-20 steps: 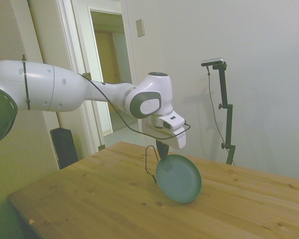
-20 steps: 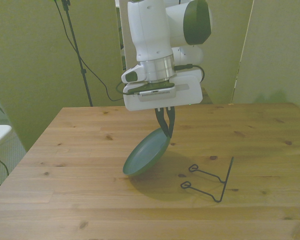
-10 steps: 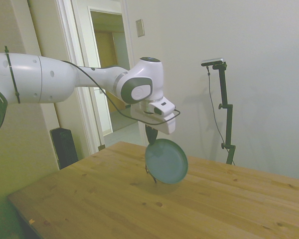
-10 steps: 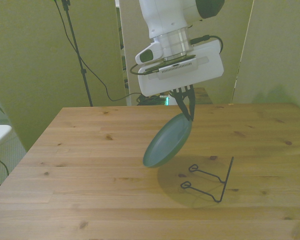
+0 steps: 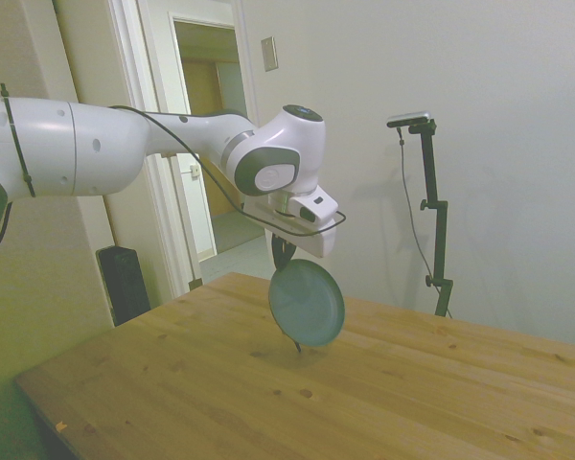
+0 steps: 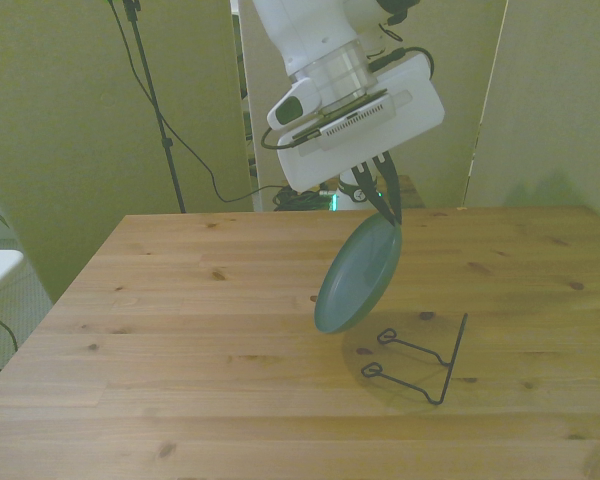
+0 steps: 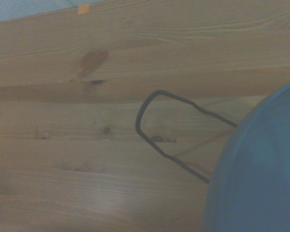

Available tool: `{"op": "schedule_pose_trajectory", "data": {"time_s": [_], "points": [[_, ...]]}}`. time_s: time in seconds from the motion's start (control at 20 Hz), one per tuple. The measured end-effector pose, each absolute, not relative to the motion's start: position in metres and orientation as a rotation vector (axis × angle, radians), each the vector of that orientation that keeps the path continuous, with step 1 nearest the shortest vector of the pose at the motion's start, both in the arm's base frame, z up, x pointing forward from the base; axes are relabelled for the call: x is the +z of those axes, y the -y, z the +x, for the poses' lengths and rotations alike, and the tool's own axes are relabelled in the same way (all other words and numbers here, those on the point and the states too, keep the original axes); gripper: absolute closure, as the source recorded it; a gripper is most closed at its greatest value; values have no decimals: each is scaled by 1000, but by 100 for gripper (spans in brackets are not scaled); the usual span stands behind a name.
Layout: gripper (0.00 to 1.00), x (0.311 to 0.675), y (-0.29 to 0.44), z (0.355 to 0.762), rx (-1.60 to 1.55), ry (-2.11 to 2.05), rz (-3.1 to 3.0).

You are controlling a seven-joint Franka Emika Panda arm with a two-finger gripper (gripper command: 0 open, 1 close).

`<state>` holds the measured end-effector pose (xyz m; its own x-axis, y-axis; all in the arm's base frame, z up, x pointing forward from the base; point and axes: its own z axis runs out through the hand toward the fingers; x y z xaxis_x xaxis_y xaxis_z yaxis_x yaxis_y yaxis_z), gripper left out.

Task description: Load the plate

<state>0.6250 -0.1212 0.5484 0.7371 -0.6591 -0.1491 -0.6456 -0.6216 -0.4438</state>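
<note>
Carefully, with the gripper [image 6: 388, 205] clamped on the plate [image 6: 358, 274], we should lower its bottom edge into the wire stand [image 6: 420, 358] beneath.

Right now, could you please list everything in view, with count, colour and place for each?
Round dark green plate: one, green, tilted on edge in the air, held by its upper rim above the wire stand.
Thin black wire stand: one, black, on the table toward the front view's right.
Wooden table: one, light brown, under everything.
White Franka arm: one, white, reaching over the table.
Gripper: one, dark fingers, shut on the plate's rim.
</note>
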Motion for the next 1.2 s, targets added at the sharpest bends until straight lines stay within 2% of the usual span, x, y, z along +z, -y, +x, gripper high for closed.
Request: {"op": "schedule_pose_trajectory", "data": {"time_s": [0.45, 0.8, 1.2], "points": [[100, 567, 146, 610, -34, -866, -2360], [100, 576, 138, 624, -18, -806, -2315], [100, 552, 135, 647, 26, -782, -2252]]}}
